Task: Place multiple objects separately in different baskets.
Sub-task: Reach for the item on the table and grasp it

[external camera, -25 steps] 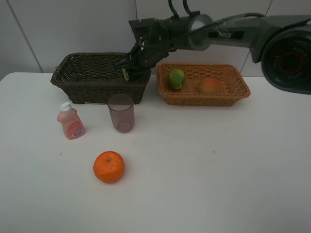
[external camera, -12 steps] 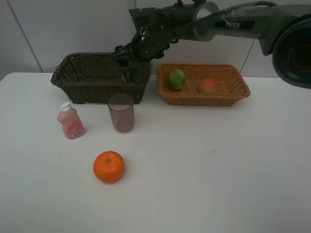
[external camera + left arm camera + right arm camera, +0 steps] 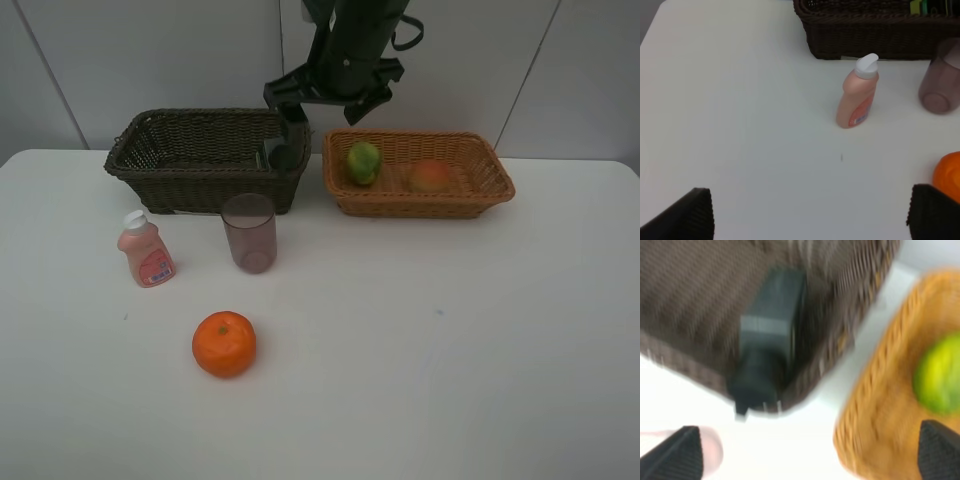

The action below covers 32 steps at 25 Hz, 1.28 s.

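– Black bottle (image 3: 767, 355) placed?
– Yes: angular, dark, in the dark basket (image 3: 180, 175), corner beside the tan basket (image 3: 470, 205). My right pincer (image 3: 812, 455) above it, spread, empty; left pincer (image 3: 812, 215) spread too. Looks like fruit goes tan, containers dark. Orange (image 3: 224, 343), pink bottle (image 3: 146, 250), cup (image 3: 249, 232) sit on the table (image 3: 450, 350).

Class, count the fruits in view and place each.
3. The green citrus fruit and the red-orange peach-like fruit lie in the light orange-tan wicker basket; the round orange sits on the white table. Part of the dark brown wicker basket is hidden.
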Each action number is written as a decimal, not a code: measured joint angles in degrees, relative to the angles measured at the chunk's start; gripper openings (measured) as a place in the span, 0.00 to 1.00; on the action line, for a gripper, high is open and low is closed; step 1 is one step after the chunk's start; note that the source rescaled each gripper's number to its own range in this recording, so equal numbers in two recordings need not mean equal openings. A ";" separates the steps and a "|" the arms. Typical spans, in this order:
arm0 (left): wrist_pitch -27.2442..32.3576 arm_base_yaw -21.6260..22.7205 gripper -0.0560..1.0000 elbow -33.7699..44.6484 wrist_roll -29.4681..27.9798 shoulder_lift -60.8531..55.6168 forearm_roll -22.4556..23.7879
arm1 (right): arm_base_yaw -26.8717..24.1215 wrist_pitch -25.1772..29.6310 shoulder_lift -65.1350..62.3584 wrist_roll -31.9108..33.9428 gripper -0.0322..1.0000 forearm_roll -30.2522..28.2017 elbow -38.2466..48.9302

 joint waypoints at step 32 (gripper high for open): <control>0.00 0.00 1.00 0.00 0.00 0.00 0.00 | -30.68 8.93 -87.71 -2.36 0.88 1.53 54.08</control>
